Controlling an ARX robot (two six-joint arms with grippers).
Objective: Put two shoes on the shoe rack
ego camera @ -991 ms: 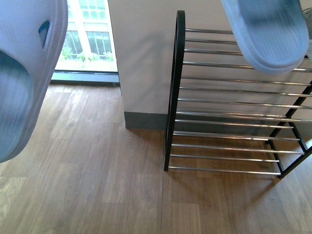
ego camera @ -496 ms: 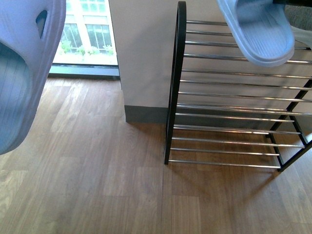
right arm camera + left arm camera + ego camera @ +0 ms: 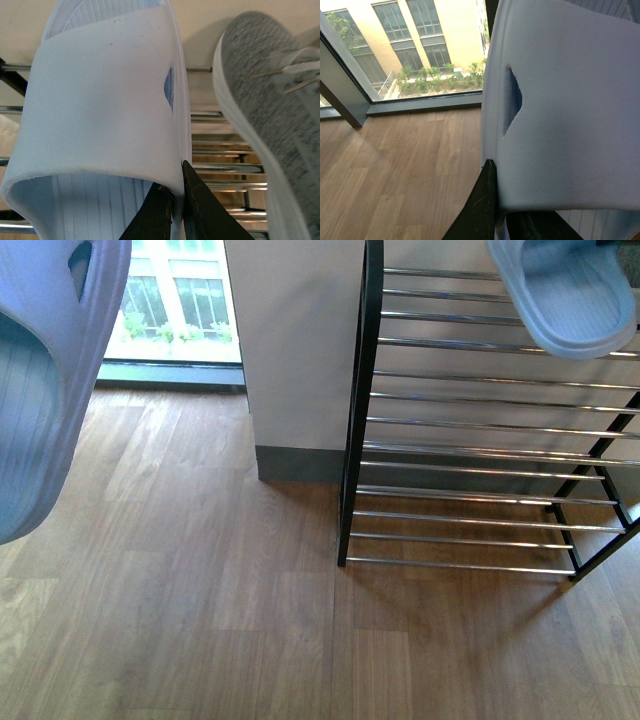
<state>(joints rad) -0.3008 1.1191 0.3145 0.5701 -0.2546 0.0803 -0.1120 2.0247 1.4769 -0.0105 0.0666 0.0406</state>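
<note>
Closely in front, two pale blue slippers, one in each claw.

Nearest, the left slipper (image 3: 50,390) hangs above the wooden floor (image 3: 200,620), well apart from the rack; the left gripper (image 3: 499,215) is closed tightly on its strap edge. Farther, the right gripper (image 3: 177,200) pinches the strap of the right slipper (image 3: 575,300) over the upper bars of the one shoe rack (image 3: 460,425). One grey sneaker (image 3: 270,100) is just beside this slipper on the rack.
</note>
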